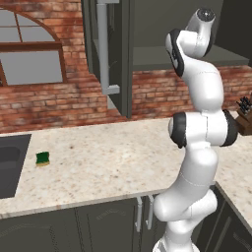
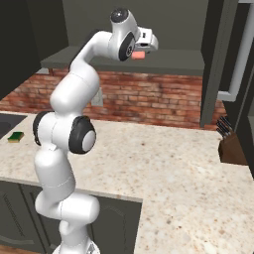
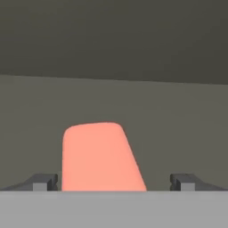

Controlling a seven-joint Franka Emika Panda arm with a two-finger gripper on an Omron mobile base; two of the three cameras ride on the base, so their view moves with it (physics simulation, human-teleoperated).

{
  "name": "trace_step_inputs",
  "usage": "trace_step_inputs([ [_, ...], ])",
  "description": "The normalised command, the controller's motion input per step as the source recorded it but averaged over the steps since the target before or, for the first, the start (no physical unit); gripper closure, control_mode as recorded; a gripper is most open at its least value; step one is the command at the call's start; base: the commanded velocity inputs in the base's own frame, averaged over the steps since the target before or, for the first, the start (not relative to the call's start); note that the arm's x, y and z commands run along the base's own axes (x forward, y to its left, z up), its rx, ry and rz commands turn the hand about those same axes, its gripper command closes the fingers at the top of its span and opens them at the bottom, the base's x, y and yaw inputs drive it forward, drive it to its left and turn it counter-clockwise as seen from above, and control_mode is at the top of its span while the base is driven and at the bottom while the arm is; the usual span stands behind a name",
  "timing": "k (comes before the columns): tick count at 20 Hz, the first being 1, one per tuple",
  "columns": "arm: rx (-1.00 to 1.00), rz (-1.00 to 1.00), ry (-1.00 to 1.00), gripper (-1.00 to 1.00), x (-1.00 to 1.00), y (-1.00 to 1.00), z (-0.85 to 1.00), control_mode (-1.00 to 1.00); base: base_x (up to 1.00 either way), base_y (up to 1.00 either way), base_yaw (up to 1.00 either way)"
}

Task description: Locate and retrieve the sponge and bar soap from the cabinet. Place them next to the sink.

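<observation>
The gripper stands wide open in the hand view, its two dark tips well apart at either side, with the soap between them but not yet pinched. The soap is a salmon-pink oblong with rounded corners and a smooth, matte face. It likely handles as a light, stiff bar, and slippery, so a squeeze across its narrow width at mid-length, on the flatter flanks and not the rounded ends, looks safest. Too little depth could let it squirt forward.

It lies on the cabinet shelf, a flat grey-green board, seen from the right base view as a pink spot just under the white hand.

Lower down, the desk is pale speckled stone with a hard, even top. The sponge rests there, a small block, green over yellow, probably soft and very light, just beside the sink, a dark recessed basin. Behind runs a rough red brick wall.
</observation>
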Motion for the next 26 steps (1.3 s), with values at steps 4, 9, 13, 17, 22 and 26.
trace_step_inputs([
  [4,0.00,0.00,0.06,-1.00,0.15,0.03,-0.14,-1.00,0.00,0.00,0.00],
  [9,0.00,0.00,0.03,-1.00,0.18,0.00,-0.25,-1.00,0.00,0.00,0.00],
  [13,0.00,0.00,0.02,-1.00,0.12,0.02,-0.23,-1.00,0.00,0.00,0.00],
  [17,0.01,0.00,0.00,1.00,0.04,0.05,-0.15,-1.00,0.00,0.00,0.00],
  [22,0.00,0.00,0.00,1.00,0.01,0.05,-0.07,-1.00,0.00,0.00,0.00],
  [26,0.00,-0.03,-0.03,1.00,-0.22,0.03,0.00,-1.00,0.00,0.00,0.00],
])
